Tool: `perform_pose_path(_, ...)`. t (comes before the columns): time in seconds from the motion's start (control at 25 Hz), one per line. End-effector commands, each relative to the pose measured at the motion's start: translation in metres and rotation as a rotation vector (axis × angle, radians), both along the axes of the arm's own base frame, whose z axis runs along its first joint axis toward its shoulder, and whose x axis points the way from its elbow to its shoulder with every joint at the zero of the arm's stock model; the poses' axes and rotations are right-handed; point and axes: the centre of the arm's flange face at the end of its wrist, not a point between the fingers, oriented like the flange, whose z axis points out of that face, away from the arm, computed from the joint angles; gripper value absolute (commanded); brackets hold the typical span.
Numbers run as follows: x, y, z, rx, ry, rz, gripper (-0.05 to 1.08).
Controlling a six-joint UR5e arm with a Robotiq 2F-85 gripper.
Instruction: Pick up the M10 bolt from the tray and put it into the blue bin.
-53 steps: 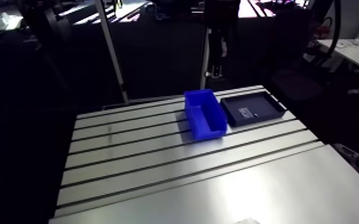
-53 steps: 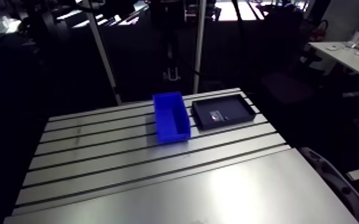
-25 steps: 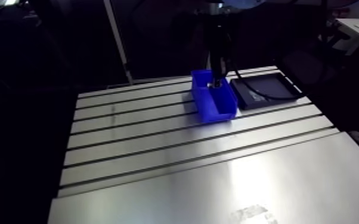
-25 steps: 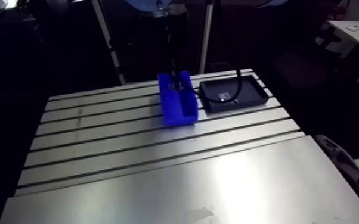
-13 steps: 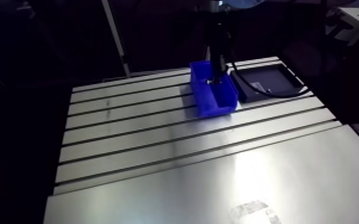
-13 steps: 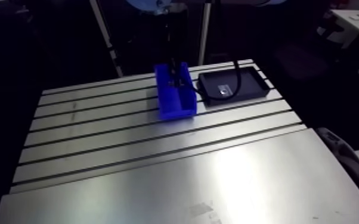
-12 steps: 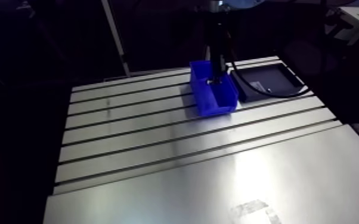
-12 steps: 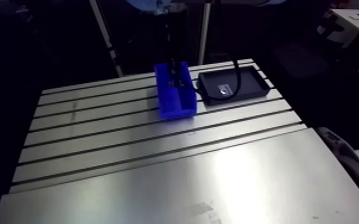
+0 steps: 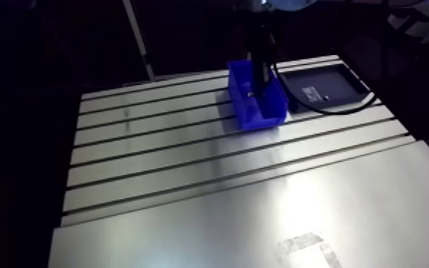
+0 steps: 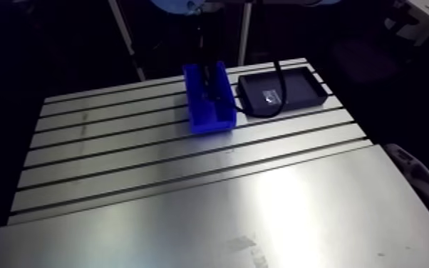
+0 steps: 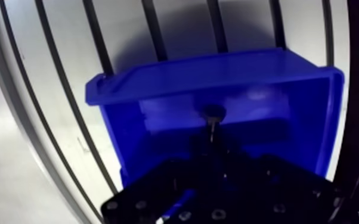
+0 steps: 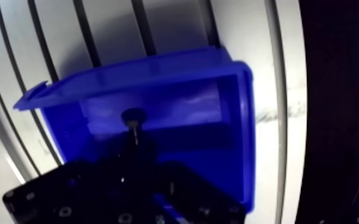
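We think this is the drop step. The gripper (image 11: 214, 144) is low inside the bin (image 11: 217, 67). Its dark fingers look pinched shut on the bolt (image 11: 213, 113), though they are hard to see.

To do it well, we should stay low and near the middle of the bin. Then we open the fingers gently, so the bolt falls only a little way and does not bounce out. After that we should lift straight up and not bump the blue walls.

The bolt sticks out just ahead of the fingertips, head first. It is over the bin floor, near the middle. The tray (image 9: 331, 85) sits just beside the bin on the table (image 9: 189, 185).
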Motion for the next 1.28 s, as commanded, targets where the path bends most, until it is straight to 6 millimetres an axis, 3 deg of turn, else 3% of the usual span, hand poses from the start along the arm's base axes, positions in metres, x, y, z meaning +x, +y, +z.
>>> perform_pose_path(0.04,-0.002,0.001,-0.013,0.008,-0.014,-0.01,1.05)
perform_pose_path(0.24,-0.003,0.001,-0.017,0.017,-0.022,-0.014,1.02)
perform_pose_path(0.28,-0.003,0.0,-0.017,0.015,-0.021,-0.014,0.88)
perform_pose_path(0.32,-0.002,-0.003,-0.019,0.016,-0.024,-0.009,0.32)
perform_pose_path(0.36,-0.001,-0.006,-0.02,0.013,-0.029,-0.003,0.0)
perform_pose_path(0.64,0.004,-0.015,0.032,0.023,0.045,0.019,0.0)
perform_pose_path(1.0,0.021,-0.014,0.147,0.054,0.143,0.001,0.0)
perform_pose_path(1.28,0.047,-0.024,0.216,0.087,0.162,-0.417,0.0)
